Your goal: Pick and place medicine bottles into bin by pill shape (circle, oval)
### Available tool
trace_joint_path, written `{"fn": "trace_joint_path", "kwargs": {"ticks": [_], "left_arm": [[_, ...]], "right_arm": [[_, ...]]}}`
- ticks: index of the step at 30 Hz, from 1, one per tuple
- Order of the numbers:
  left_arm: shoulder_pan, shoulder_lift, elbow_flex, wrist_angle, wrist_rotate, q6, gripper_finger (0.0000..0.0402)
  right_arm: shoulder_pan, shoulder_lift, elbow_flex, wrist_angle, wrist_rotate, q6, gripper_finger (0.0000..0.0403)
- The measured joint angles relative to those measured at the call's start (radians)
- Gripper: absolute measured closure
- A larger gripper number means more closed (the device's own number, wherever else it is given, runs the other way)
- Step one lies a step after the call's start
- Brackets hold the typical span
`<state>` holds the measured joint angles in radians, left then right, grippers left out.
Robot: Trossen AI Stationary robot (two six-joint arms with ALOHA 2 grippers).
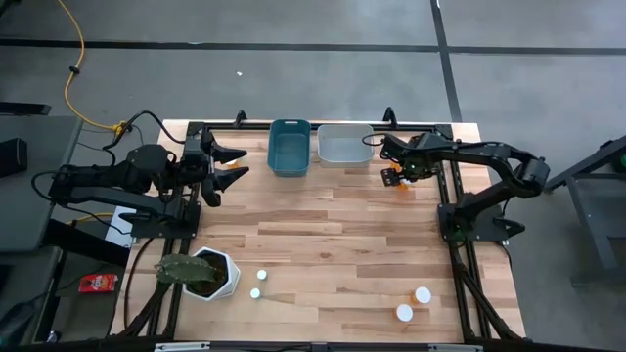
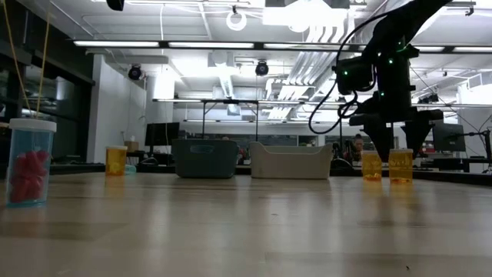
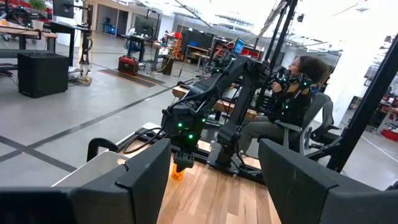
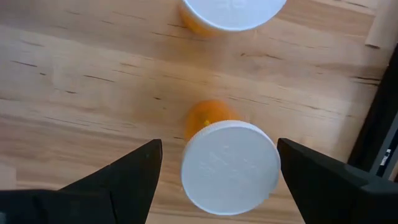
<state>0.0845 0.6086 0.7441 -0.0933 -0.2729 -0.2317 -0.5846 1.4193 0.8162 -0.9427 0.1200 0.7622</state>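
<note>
Two amber medicine bottles (image 2: pixel 372 164) (image 2: pixel 400 164) stand upright at the table's far right. My right gripper (image 4: pixel 217 162) hangs open above them, pointing down. Its fingers stand on either side of one bottle's white cap (image 4: pixel 230 167); the other cap (image 4: pixel 233 9) lies just beyond. My left gripper (image 1: pixel 233 163) is open and empty at the far left, held level above the table. Another amber bottle (image 2: pixel 116 160) stands by it. Several white-capped bottles (image 1: pixel 261 276) (image 1: pixel 423 294) stand near the front edge, one with red pills (image 2: pixel 31 161).
A blue bin (image 1: pixel 290 147) and a pale grey bin (image 1: pixel 344 143) stand side by side at the far edge between the arms. A white hexagonal plant pot (image 1: pixel 210 274) sits at the near left. A person sits beyond the table's right side (image 3: pixel 292 99).
</note>
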Motion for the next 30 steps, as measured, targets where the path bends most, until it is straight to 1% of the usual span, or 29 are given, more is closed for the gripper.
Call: {"fn": "trace_joint_path", "kwargs": {"ticks": [3, 6, 13, 18, 21, 24, 27, 30], "left_arm": [[0.000, 0.000, 0.000, 0.000, 0.000, 0.000, 0.0169], [0.000, 0.000, 0.000, 0.000, 0.000, 0.000, 0.0169], [0.000, 0.000, 0.000, 0.000, 0.000, 0.000, 0.0169], [0.000, 0.000, 0.000, 0.000, 0.000, 0.000, 0.0169], [0.000, 0.000, 0.000, 0.000, 0.000, 0.000, 0.0169], [0.000, 0.000, 0.000, 0.000, 0.000, 0.000, 0.0169], [0.000, 0.000, 0.000, 0.000, 0.000, 0.000, 0.0169], [0.000, 0.000, 0.000, -0.001, 0.000, 0.000, 0.0169]], "right_arm": [[0.000, 0.000, 0.000, 0.001, 0.000, 0.000, 0.0098], [0.000, 0.000, 0.000, 0.001, 0.000, 0.000, 0.0115], [0.000, -0.007, 0.000, -0.006, -0.007, -0.003, 0.0182], [0.002, -0.061, 0.000, -0.009, -0.027, -0.011, 0.0221], [0.017, -0.129, 0.000, -0.011, -0.064, -0.017, 0.0224], [0.066, -0.222, 0.000, 0.012, -0.097, -0.045, 0.0214], [0.149, -0.321, 0.000, 0.092, -0.129, -0.058, 0.0205], [0.257, -0.400, 0.000, 0.219, -0.131, -0.039, 0.0205]]}}
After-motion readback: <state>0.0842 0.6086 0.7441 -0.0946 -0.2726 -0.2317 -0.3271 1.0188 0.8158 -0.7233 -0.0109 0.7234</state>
